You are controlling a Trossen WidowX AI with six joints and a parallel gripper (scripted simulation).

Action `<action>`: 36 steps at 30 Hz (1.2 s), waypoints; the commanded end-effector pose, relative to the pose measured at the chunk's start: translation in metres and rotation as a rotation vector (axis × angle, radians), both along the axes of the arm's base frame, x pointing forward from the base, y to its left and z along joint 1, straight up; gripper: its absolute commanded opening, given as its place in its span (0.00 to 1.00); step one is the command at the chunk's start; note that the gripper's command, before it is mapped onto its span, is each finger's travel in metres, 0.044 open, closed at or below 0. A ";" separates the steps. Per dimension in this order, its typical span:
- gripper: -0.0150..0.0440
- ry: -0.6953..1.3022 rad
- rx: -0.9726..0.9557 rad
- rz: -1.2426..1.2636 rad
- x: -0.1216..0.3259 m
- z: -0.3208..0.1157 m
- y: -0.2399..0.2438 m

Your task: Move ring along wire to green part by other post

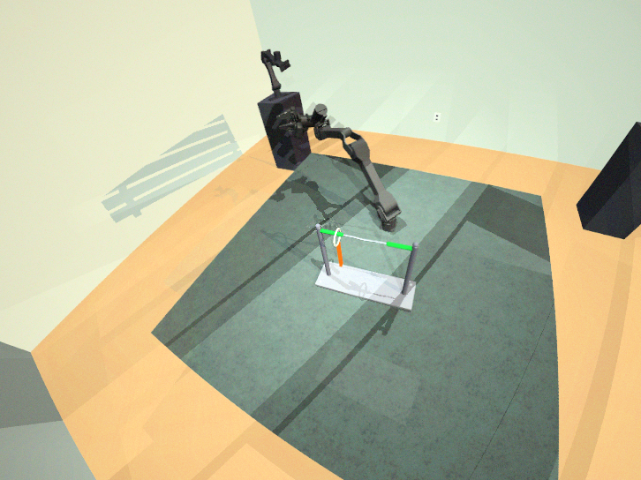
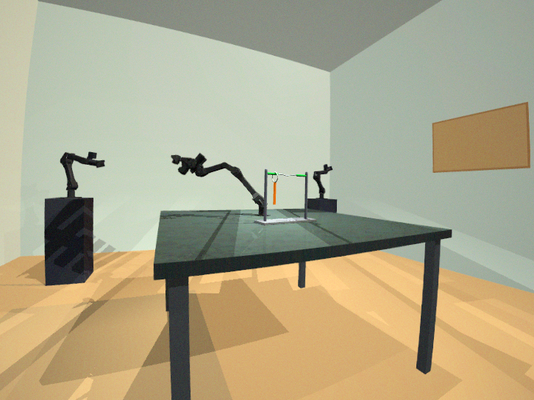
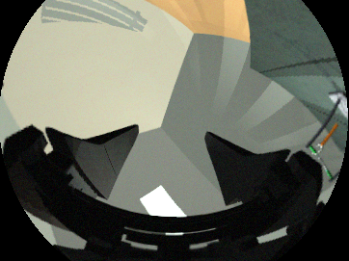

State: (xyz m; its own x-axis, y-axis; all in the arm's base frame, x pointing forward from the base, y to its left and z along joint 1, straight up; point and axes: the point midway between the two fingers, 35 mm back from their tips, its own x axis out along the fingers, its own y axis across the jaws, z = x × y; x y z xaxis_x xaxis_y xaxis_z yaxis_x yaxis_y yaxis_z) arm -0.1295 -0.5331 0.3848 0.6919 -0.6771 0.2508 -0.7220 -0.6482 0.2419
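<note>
The white ring [image 1: 334, 237] hangs around the green part [image 1: 325, 231] [image 2: 271, 173] beside the left post [image 1: 323, 252] [image 2: 265, 199] in the top and exterior views. Its orange handle [image 1: 339, 255] [image 2: 274, 193] [image 3: 330, 135] hangs straight down, clear of the base [image 1: 369, 288]. The thin grey wire [image 1: 364, 240] runs to the other green part [image 1: 398, 245] [image 2: 301, 176] by the right post [image 1: 410, 268] [image 2: 306, 199]. My gripper [image 3: 173, 132] is open and empty. It is raised well away from the ring, to the left in the top and exterior views; the stand shows at the wrist view's right edge.
My arm [image 1: 370, 172] [image 2: 245, 182] rises from the table [image 1: 240, 335] [image 2: 213, 243] behind the wire stand. Two other arms [image 1: 274, 71] [image 2: 70, 172] [image 2: 318, 181] stand on dark pedestals [image 1: 291, 143] [image 2: 68, 239] off the table.
</note>
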 end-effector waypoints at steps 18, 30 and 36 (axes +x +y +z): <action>0.53 -0.468 0.690 0.322 0.141 -0.014 0.044; 0.53 -0.741 1.247 0.479 0.228 -0.047 0.114; 0.53 -0.856 1.539 0.519 0.263 -0.072 0.159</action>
State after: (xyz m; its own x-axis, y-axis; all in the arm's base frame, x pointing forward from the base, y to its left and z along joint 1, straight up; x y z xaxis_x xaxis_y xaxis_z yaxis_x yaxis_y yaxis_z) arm 0.1206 -0.3935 0.3251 0.9024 -0.4265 0.0620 -0.0326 -0.2109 -0.9770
